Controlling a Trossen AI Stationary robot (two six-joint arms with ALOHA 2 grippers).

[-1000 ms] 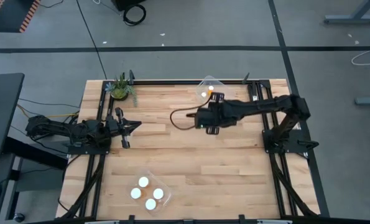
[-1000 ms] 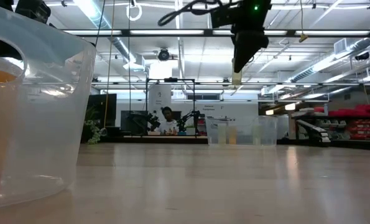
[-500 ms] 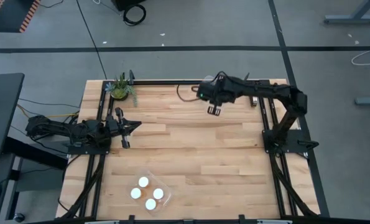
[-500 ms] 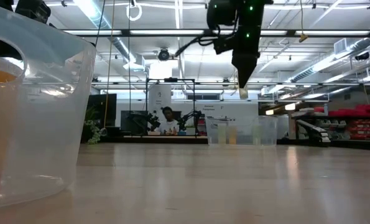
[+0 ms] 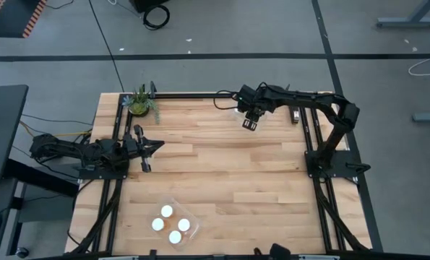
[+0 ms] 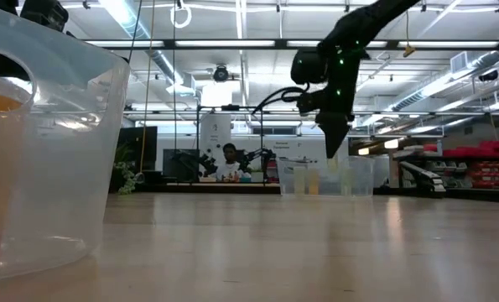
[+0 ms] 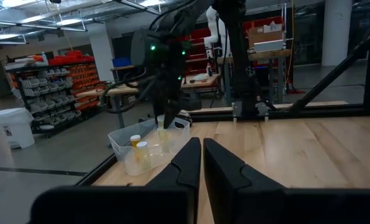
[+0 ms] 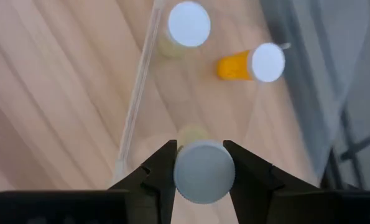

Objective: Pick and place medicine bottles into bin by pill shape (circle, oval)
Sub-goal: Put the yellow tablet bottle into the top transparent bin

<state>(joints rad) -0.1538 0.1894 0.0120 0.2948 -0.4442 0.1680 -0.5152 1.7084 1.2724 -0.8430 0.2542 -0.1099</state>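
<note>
My right gripper (image 5: 248,124) (image 6: 335,144) hangs over the clear bin (image 6: 354,178) at the table's far edge, shut on a white-capped medicine bottle (image 8: 203,171). Two more bottles are inside that bin: one standing upright (image 8: 189,25), and an orange one upright as well. A second clear bin (image 5: 174,222) near the front edge holds several white-capped bottles. My left gripper (image 5: 159,144) (image 7: 201,155) waits shut and empty at the table's left side. My right gripper pinches the bottle between its two fingers, one on each side of the white cap (image 8: 181,173). The fingers come from above, slanting steeply down. The bottle hangs cap-up below them, lifted clear above the far bin's floor.
A small green potted plant (image 5: 140,102) stands at the far left corner. Black frame rails run along the table's left, right and far edges (image 5: 200,94). Bare wood lies between the two bins. A person sits in the room beyond the table (image 6: 229,161).
My right gripper has swung toward the table's far edge and sunk, tipping to point more steeply down. It has carried the bottle from in front of the far bin to above it. It has stayed shut on the bottle.
</note>
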